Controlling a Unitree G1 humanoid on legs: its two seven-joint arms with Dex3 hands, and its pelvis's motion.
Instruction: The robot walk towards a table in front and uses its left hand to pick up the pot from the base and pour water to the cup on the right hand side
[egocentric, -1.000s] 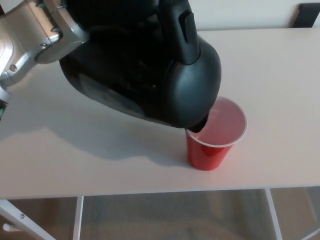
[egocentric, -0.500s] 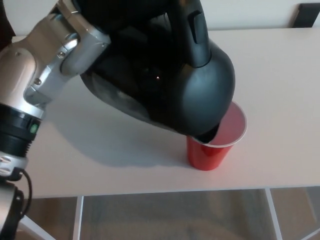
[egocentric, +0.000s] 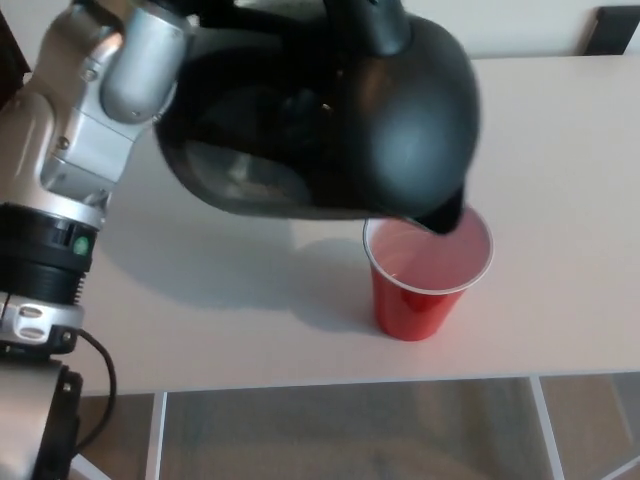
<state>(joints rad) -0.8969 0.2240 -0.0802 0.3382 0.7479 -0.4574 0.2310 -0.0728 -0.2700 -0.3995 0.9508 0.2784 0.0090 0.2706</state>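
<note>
A black pot (egocentric: 330, 120) hangs in the air over the white table (egocentric: 560, 150), filling the upper middle of the head view. My left hand (egocentric: 205, 25) is shut on it at the top left, and its fingers merge with the pot's black body. The silver left forearm (egocentric: 85, 140) comes up from the lower left. The pot's spout (egocentric: 445, 215) points down to the right, just above the back rim of the red cup (egocentric: 420, 300). This cup stands upright near the table's front edge, with a pale pink inside. I cannot make out any water.
A dark object (egocentric: 612, 28) stands behind the table's far right corner. White table legs (egocentric: 158, 435) and the floor show below the front edge. The pot's shadow lies on the table to the left of the cup.
The pot has risen and tipped back toward level, so its spout has lifted out of the cup's mouth. My left forearm has swung further into view.
</note>
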